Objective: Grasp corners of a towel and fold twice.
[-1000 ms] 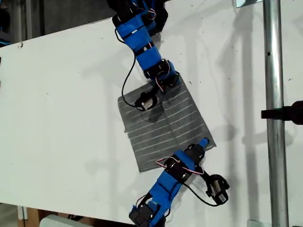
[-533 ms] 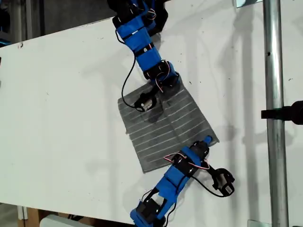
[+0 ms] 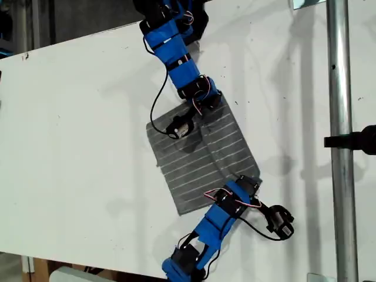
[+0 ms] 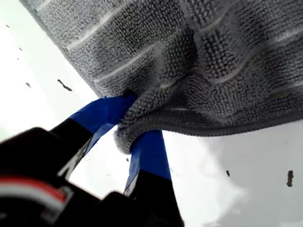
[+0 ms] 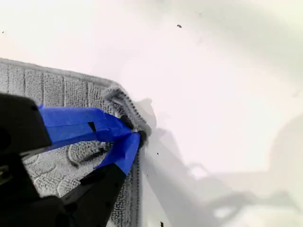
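We hold the towel (image 3: 200, 154) by two corners as it lies on the table (image 3: 76, 117). Our first gripper (image 4: 135, 120) clamps one bunched corner (image 4: 142, 106), and our second gripper (image 5: 135, 135) pinches another (image 5: 118, 97). The free cloth stretches away from both, so we judge the fold runs across it.

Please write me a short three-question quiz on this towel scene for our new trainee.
1. True or false: the towel lies on a white table.
2. My first tool is: A open and empty; B shut on the towel; C holding a cup.
3. Fill in: my second tool pinches a ____ of the towel.
Key: 1 true; 2 B; 3 corner.
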